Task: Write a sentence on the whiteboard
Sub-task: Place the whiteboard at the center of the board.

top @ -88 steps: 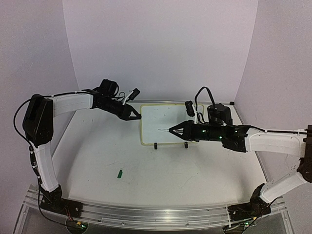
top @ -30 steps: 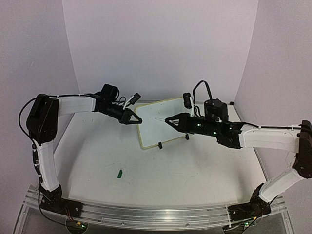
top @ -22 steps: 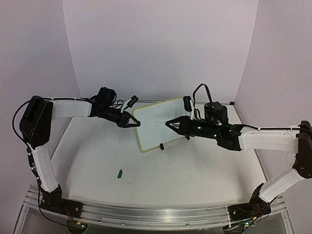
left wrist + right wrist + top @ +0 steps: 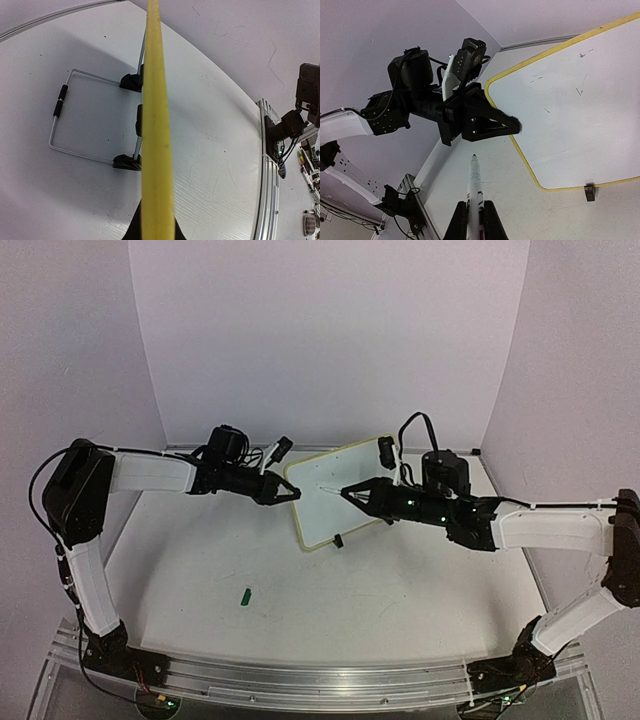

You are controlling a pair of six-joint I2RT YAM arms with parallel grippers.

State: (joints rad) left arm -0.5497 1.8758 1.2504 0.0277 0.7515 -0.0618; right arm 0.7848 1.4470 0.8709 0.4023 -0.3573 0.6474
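The small rectangular whiteboard with a thin pale-yellow rim (image 4: 325,522), angled at centre frame, appears light, rigid and slick-faced, so it is best gripped by its rim, where the left gripper (image 4: 290,494) is clamped shut on its left edge, while the right gripper (image 4: 352,494) is closed on a slim white marker pen (image 4: 332,490) aimed at the board, contact unclear.

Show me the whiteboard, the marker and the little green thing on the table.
whiteboard (image 4: 325,518), top view, bare white face.
marker (image 4: 476,182), right wrist view, white barrel.
little green thing (image 4: 245,594), top view, its middle.
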